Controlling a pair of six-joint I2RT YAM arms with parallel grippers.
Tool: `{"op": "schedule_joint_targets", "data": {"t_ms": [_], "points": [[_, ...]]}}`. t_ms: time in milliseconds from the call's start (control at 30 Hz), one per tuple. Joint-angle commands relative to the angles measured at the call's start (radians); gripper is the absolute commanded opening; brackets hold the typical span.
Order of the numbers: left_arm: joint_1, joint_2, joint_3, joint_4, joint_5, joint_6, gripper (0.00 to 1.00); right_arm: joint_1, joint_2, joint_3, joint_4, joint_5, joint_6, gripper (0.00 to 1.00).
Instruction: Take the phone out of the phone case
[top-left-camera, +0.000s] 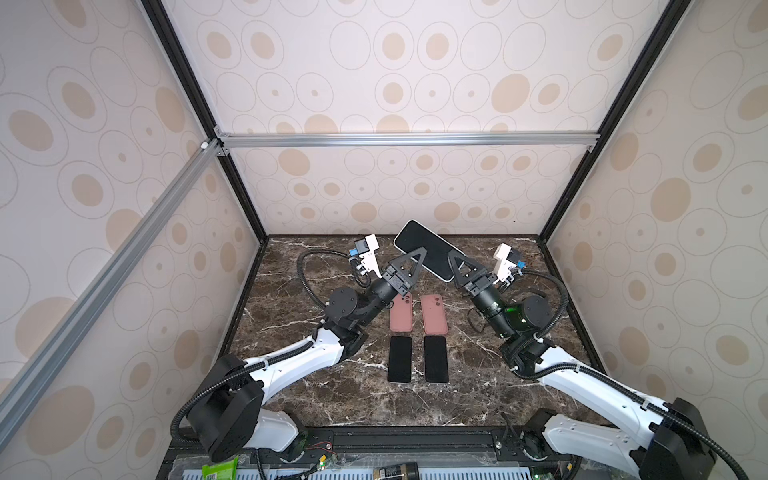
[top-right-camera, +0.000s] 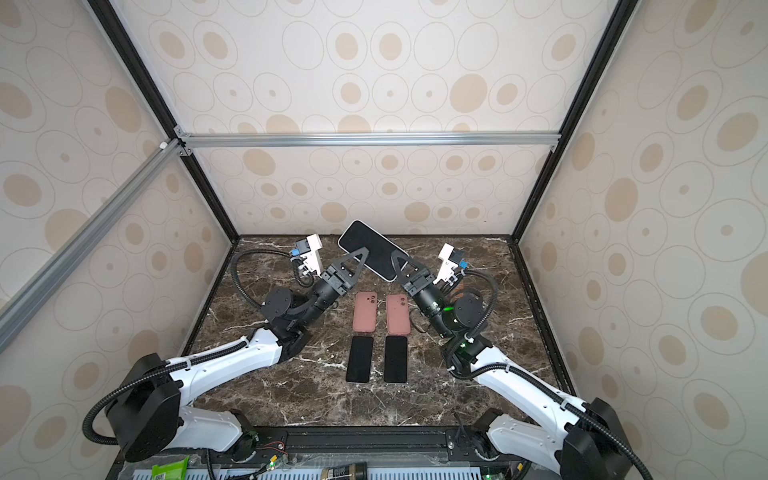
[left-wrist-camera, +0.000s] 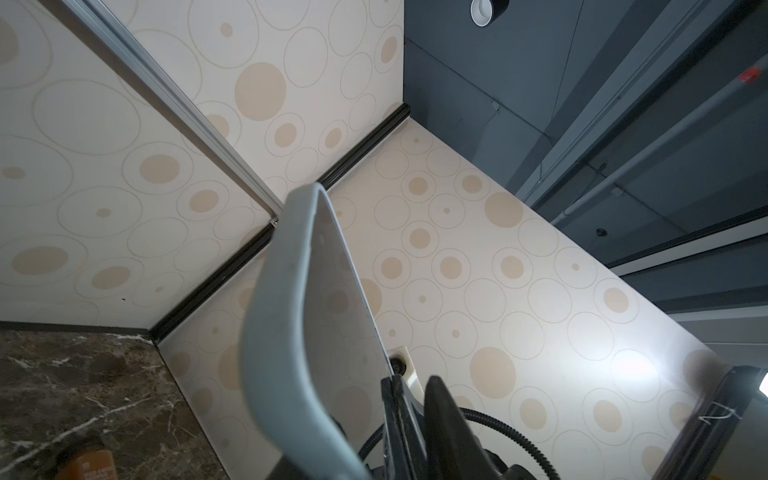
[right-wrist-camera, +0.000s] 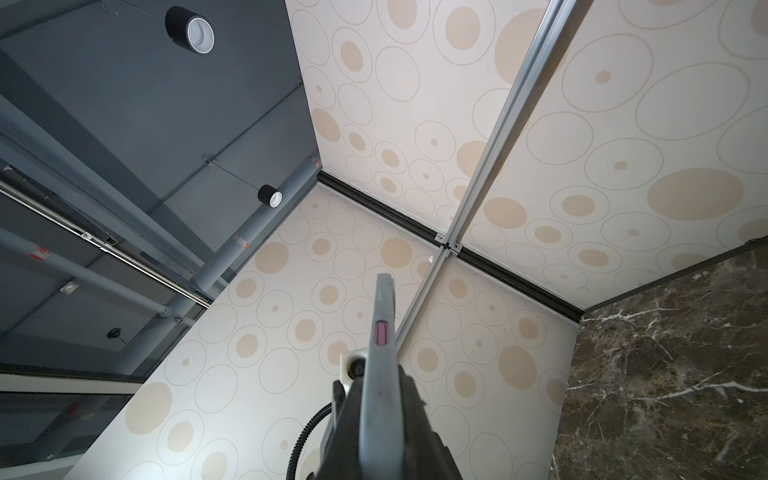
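The phone (top-left-camera: 422, 245) (top-right-camera: 368, 245), black screen up, sits in a pale grey phone case (top-left-camera: 448, 275) (top-right-camera: 390, 276) and is held tilted in the air above the back of the marble table. My right gripper (top-left-camera: 454, 264) (top-right-camera: 397, 264) (right-wrist-camera: 380, 399) is shut on its near end, one finger on each side of the case's edge (right-wrist-camera: 382, 365). My left gripper (top-left-camera: 417, 259) (top-right-camera: 359, 259) has a finger lying over the phone's left long edge. The left wrist view shows the case's rim (left-wrist-camera: 282, 332) close by, but not whether the jaws press it.
Two empty pink cases (top-left-camera: 401, 312) (top-left-camera: 434, 314) lie side by side mid-table, with two bare black phones (top-left-camera: 400, 359) (top-left-camera: 436, 359) just in front of them. Patterned walls close in the back and both sides. A brown jar (left-wrist-camera: 83, 461) stands on the marble.
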Motion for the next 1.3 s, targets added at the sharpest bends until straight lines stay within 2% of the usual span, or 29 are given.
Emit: {"op": "schedule_joint_targets", "data": {"t_ms": [0,167,233,300,400,467,500,600,733,800,900,967,1067,1267], "points": [[0.004,0.006,0.053,0.066,0.0,-0.009,0.23,0.017,-0.006,-0.009,0.098,0.036,0.038,0.0],[0.003,-0.001,0.057,0.055,-0.002,-0.003,0.09,0.024,-0.023,-0.025,0.056,0.064,0.035,0.0],[0.004,-0.005,0.051,0.055,-0.003,0.0,0.05,0.026,-0.032,-0.027,0.03,0.067,0.027,0.04],[0.005,-0.016,0.05,0.036,-0.002,0.006,0.02,0.025,-0.046,-0.03,-0.009,0.069,0.01,0.22],[0.019,-0.038,0.056,-0.002,0.042,0.032,0.0,0.025,-0.083,-0.06,-0.047,0.108,-0.039,0.62],[0.035,-0.057,0.067,-0.037,0.088,0.06,0.0,0.022,-0.123,-0.089,-0.079,0.164,-0.068,0.77],[0.042,-0.072,0.076,-0.076,0.108,0.088,0.0,0.017,-0.149,-0.097,-0.114,0.181,-0.095,0.8],[0.057,-0.124,0.132,-0.292,0.142,0.2,0.0,0.0,-0.24,-0.079,-0.306,0.203,-0.201,0.81],[0.077,-0.187,0.225,-0.578,0.178,0.37,0.0,-0.003,-0.331,-0.013,-0.53,0.197,-0.444,0.81],[0.09,-0.207,0.27,-0.708,0.194,0.439,0.0,-0.003,-0.347,0.051,-0.655,0.17,-0.561,0.8],[0.12,-0.207,0.351,-0.884,0.296,0.531,0.0,-0.003,-0.315,0.188,-0.903,0.143,-0.68,0.77],[0.143,-0.209,0.388,-0.964,0.367,0.574,0.0,-0.003,-0.267,0.307,-1.08,0.087,-0.747,0.77],[0.169,-0.217,0.417,-1.039,0.446,0.637,0.0,-0.005,-0.199,0.445,-1.251,-0.032,-0.844,0.75],[0.225,-0.186,0.451,-1.087,0.727,0.666,0.0,-0.005,-0.082,0.617,-1.416,-0.329,-1.026,0.7]]}}
